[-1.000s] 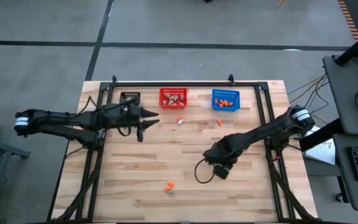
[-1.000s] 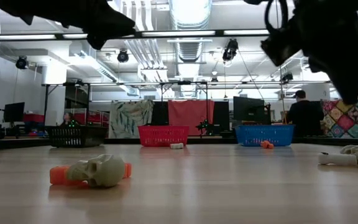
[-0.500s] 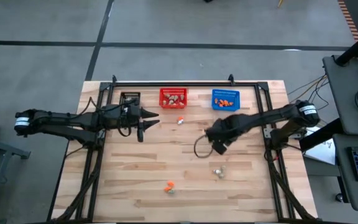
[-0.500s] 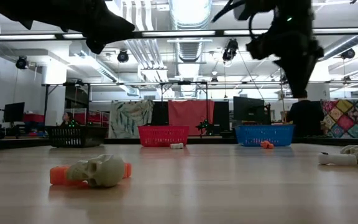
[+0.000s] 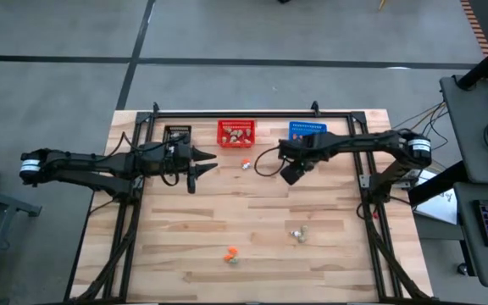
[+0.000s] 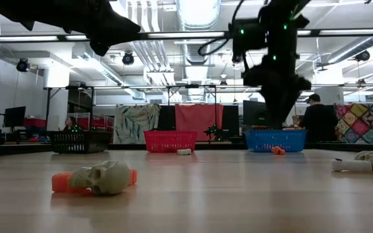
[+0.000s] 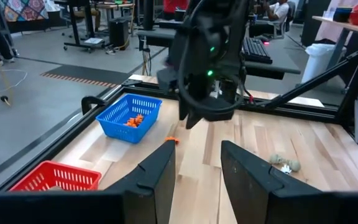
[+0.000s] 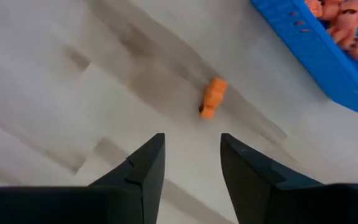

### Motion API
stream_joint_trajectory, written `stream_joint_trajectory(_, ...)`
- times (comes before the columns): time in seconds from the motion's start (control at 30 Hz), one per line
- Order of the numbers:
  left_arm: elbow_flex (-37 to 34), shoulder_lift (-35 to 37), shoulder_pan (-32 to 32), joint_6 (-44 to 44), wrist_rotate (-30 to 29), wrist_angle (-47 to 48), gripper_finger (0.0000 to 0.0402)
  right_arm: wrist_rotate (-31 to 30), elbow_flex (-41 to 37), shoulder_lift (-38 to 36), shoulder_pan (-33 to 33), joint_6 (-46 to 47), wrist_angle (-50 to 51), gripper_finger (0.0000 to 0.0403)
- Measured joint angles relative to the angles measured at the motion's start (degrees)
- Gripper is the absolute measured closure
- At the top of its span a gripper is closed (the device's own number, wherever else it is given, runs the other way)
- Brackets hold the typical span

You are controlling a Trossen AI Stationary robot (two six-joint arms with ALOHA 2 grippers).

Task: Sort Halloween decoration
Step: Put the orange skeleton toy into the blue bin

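**Right arm lines up on a stray orange piece beside the blue basket**

Workshop space stretches behind our pale plank table [image 5: 252,229], with three small mesh baskets set along its far edge: a black basket [image 5: 177,134], a red basket [image 5: 236,133] holding beige-grey trinkets, and a blue basket [image 7: 129,116] holding orange ones. We read that as the sorting scheme, one kind per basket.

Our right gripper [image 8: 191,152] hangs just in front of the blue basket, fingers parted and empty. A lone orange trinket [image 8: 211,98] lies on the wood just ahead of the fingertips, in line with the gap between them and close to the basket wall. We judge this to be the piece we are lining up on, since it belongs with the orange ones one short hop away.

Our left gripper [image 7: 194,163] waits near the black basket, fingers apart with nothing between them.

Still loose on the boards: a white piece [image 5: 246,164] in front of the red basket, a beige-grey bone piece [image 5: 297,233] well to the near side of the right fingers, and a skull trinket [image 6: 105,177] resting against an orange piece [image 6: 61,182] at the near edge.
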State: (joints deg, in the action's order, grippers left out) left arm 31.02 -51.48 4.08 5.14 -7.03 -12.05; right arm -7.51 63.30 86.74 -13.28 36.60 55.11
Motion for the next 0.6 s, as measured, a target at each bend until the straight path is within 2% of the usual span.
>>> stream_joint_trajectory(0.43, 0.01, -0.02, 0.04, -0.12, -0.15, -1.07, 0.0290, -0.07, -12.32, 0.00, -3.64, 3.96, -17.51, 0.0255)
stream_joint_trajectory(0.6, 0.01, -0.02, 0.04, -0.13, -0.16, -1.92, 0.0290, -2.40, -15.22, 0.00, -4.08, 5.54, -21.63, 0.0255)
